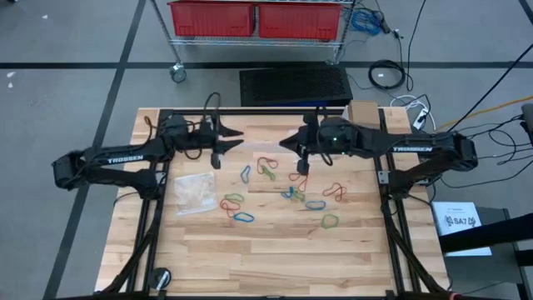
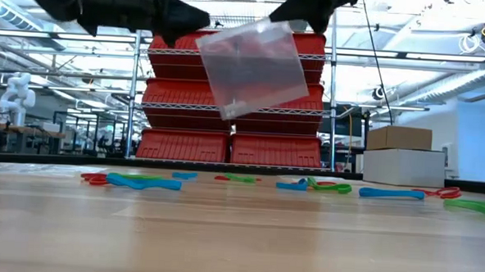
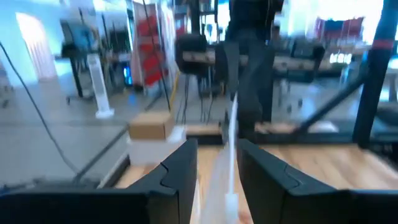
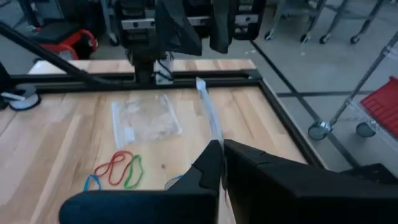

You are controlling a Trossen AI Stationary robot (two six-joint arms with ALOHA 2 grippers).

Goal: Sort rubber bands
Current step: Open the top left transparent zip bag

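Both arms raised over the table's far half, tips facing. Right gripper [image 4: 221, 163] clamped shut on a clear plastic bag [image 2: 254, 67], hanging tilted in the air. Left gripper [image 3: 214, 171] parted, fingers either side of that bag's edge. Rubber bands [image 1: 279, 187] scattered around centre, toward 3 o'clock of a second bag [image 1: 193, 192] lying flat.

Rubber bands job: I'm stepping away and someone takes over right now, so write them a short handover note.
Right gripper: shut on a clear bag, held up above the table.
Left gripper: open, fingers either side of that bag's edge.
Rubber bands: loose across the middle of the table. A second bag lies flat towards the left.
Done: no band seen in the held bag.
Left: all the sorting.
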